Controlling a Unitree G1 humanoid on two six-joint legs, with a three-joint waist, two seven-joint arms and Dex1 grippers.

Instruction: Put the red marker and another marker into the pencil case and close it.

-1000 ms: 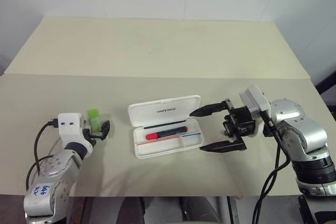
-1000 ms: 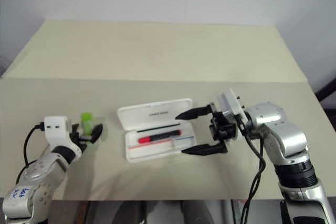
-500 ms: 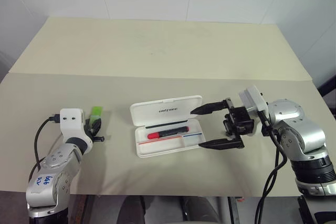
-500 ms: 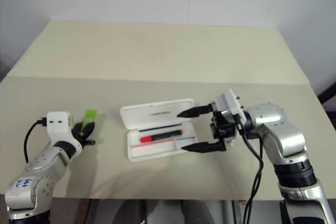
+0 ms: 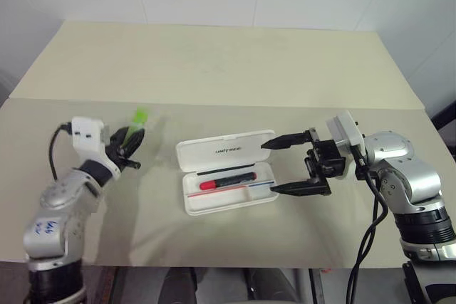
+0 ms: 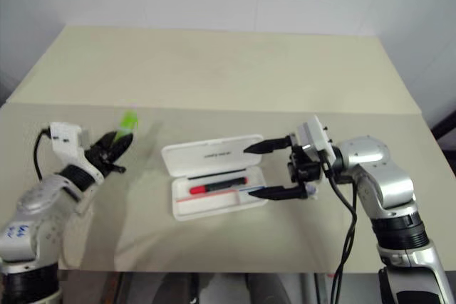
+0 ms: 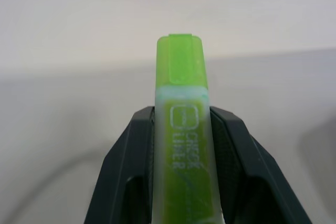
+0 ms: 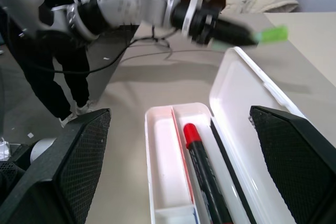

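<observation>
The left pincer (image 7: 181, 145) is clamped on the stubby translucent lime-green marker (image 7: 182, 129), which has been lifted clear of the beige bench (image 5: 214, 69). The right pincer (image 5: 288, 165) is held wide apart beside the open white hard-plastic pencil case (image 5: 226, 171), where the short red marker (image 5: 226, 181) lies. Transfer remains.

Green marker (image 7: 181, 145), red marker (image 5: 226, 181) (blk body), white case (image 5: 222, 149).

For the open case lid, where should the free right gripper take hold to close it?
Judging from its pose, take the lid's long free edge near the middle, coming from the far side. The lid leans back from its hinge on the case, and the right gripper, open, waits beside the case's end.
</observation>
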